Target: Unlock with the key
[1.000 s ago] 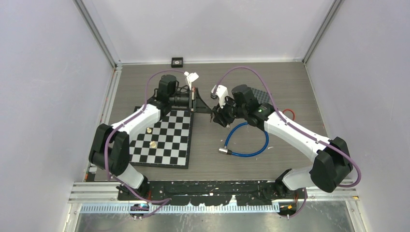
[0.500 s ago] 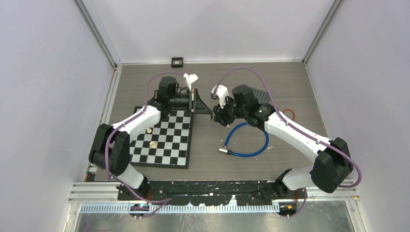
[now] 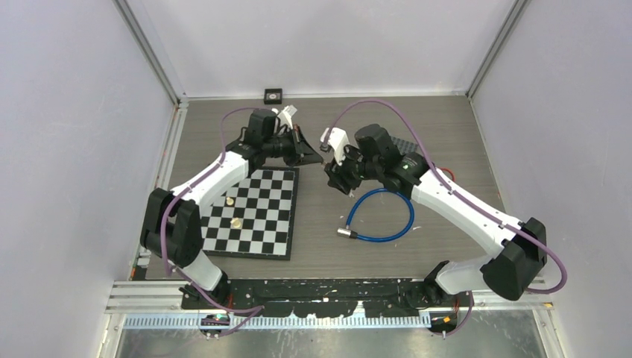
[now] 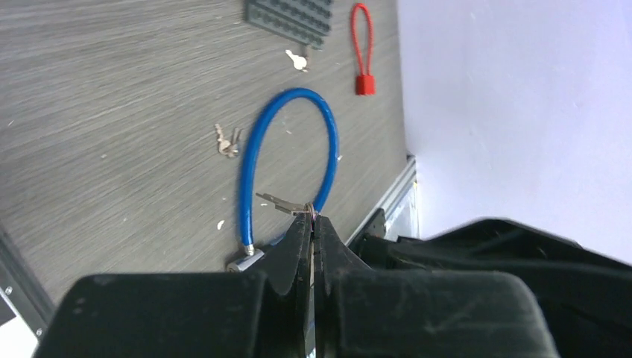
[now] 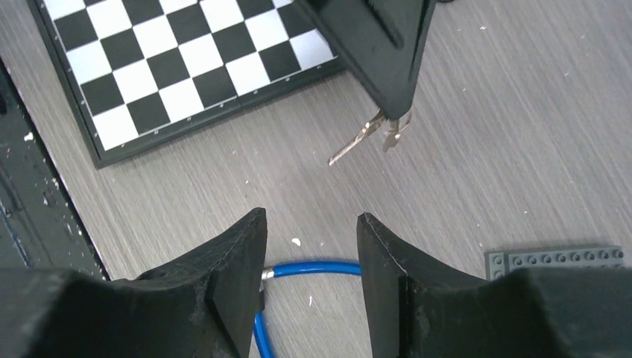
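Left gripper [image 4: 311,225] was clamped on the key [image 5: 356,142], its blade slanting off the tip toward the right gripper [image 5: 309,224]. That one's jaws stood apart, empty, just short of it. Blue cable lock [image 3: 381,215] lay on the desk [image 3: 477,127] beneath the right gripper, nearer that arm.

bare table [image 3: 317,216] strip between chessboard [image 3: 253,212], blue cable lock [image 3: 376,239]

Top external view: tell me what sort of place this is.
Most likely a robotics lab test cell. White walls on aluminium framing box in one table, a left arm and a right arm are bolted at its near edge, and the props are a practice mix: chessboard, blue cable lock.
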Robot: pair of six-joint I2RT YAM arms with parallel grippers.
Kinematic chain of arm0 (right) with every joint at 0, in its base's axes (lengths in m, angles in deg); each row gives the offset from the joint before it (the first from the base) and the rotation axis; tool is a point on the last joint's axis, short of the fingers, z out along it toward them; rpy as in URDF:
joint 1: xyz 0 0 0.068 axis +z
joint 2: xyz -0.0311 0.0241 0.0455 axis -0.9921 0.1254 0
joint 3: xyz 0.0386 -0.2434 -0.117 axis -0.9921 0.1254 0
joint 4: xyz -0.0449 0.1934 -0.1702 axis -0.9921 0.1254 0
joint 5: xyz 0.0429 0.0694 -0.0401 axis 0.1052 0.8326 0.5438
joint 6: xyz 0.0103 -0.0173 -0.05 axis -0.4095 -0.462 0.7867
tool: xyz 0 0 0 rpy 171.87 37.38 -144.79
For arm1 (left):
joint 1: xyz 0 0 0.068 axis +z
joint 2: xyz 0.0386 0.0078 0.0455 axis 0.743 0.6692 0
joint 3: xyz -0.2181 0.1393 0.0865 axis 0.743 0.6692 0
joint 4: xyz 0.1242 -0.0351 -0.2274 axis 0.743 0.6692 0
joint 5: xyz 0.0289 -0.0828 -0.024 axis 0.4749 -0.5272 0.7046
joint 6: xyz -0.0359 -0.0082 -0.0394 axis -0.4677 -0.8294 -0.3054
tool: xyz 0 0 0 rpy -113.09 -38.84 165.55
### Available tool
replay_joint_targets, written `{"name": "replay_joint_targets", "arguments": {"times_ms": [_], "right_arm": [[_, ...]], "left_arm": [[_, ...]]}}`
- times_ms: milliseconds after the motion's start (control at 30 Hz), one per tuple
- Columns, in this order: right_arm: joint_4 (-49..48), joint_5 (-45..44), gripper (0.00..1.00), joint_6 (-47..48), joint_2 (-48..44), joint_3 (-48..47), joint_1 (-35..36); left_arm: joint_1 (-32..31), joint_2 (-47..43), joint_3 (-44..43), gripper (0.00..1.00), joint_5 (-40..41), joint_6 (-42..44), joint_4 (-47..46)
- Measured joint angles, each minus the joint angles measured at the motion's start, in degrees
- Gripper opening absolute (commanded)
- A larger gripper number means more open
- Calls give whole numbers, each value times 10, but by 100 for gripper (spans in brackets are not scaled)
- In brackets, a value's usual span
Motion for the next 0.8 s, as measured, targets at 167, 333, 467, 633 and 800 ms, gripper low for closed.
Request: {"name": "replay_joint_targets", "arguments": {"times_ms": [167,333,467,633,800], "right_arm": [[-5,-35,49,-28,35,-33,9],[-7,-73,49,-53,79,-42,14],[-6,-83,49,-69,99,-43,17],[-9,-81,49,-86,104,-50,19],[-14,-80,47,-97,104,-53,19]], "left_arm": [[-13,7,-18,0,61,-20,65],[-22,9,-22,0,91,-35,107],[-23,9,-22,0,102,-42,120],[-23,9,-22,0,108,-52,125],[-23,9,-22,0,116,-54,128]]}}
